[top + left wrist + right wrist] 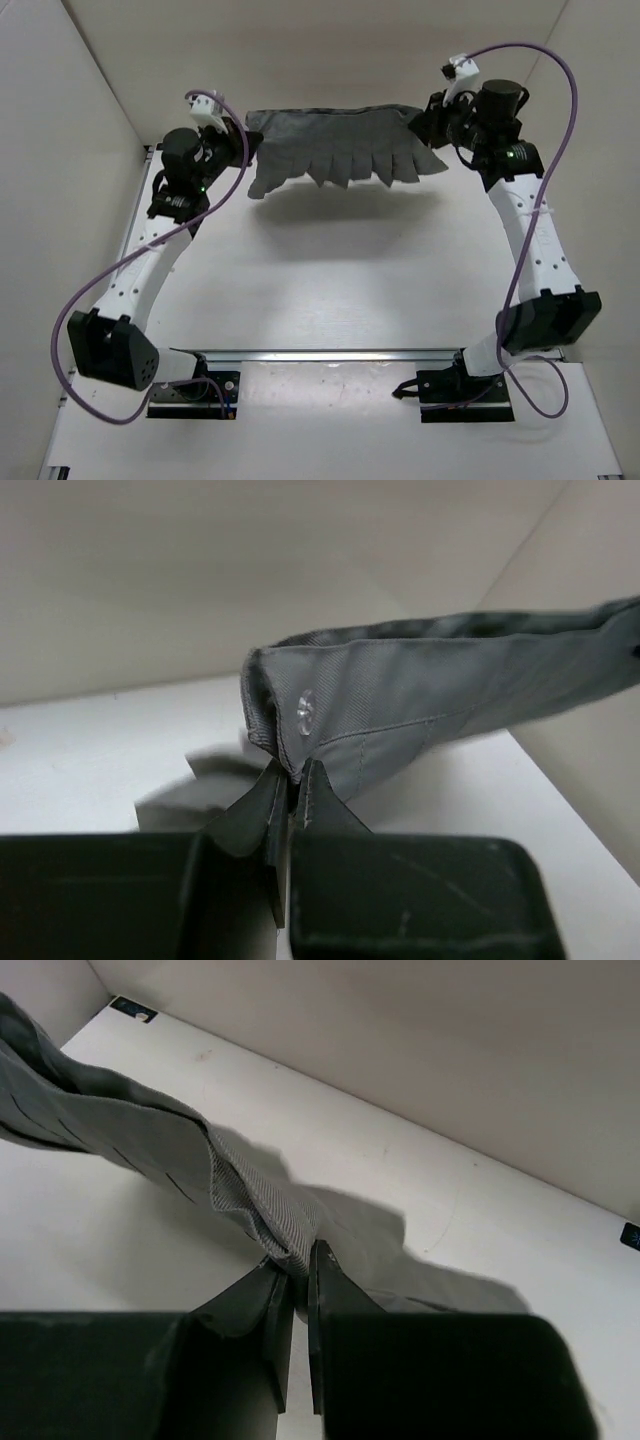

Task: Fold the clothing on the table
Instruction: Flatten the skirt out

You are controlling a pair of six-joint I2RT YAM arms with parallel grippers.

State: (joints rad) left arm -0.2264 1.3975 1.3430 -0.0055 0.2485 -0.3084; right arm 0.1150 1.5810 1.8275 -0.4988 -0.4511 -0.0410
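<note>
Left end effector and right end effector pinch opposite ends of clothing.

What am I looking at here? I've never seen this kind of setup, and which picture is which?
Two robot arms are bolted at the near edge of a white table. The wide picture looks down from above and behind them; the other two come from a camera on each wrist. The left gripper and the right gripper are each pinched shut on one end of a dark grey pleated garment, holding it stretched between them above the table.
</note>
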